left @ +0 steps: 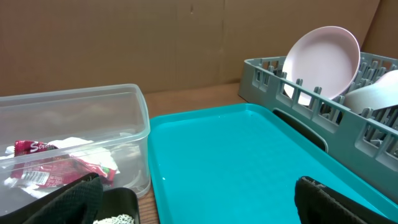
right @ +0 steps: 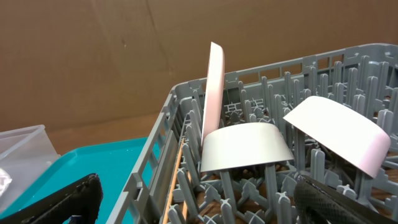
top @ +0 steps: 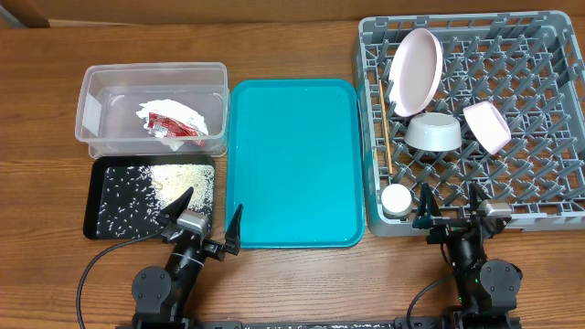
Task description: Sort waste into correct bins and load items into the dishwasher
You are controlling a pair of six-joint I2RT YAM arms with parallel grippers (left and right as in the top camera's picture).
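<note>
The clear tub (top: 96, 87) at the back left holds the crumpled white napkin (top: 160, 108) and the red snack wrapper (top: 174, 126); both also show in the left wrist view (left: 53, 171). The black tray (top: 96, 215) holds scattered white rice (top: 178, 178). The grey dish rack (top: 548, 215) holds a large pale plate (top: 416, 71) on edge, an upturned grey-white bowl (top: 433, 132), a small pale-pink bowl (top: 487, 126), a white cup (top: 398, 200) and chopsticks (top: 385, 137). My left gripper (top: 215, 205) is open and empty between the black tray and the teal tray. My right gripper (top: 450, 194) is open and empty at the rack's front wall.
A large teal serving tray (top: 292, 164) lies between the black tray and the rack, with nothing on it. Bare wooden table runs along the front edge, where both arm bases stand. A brown cardboard wall stands behind the table (left: 124, 43).
</note>
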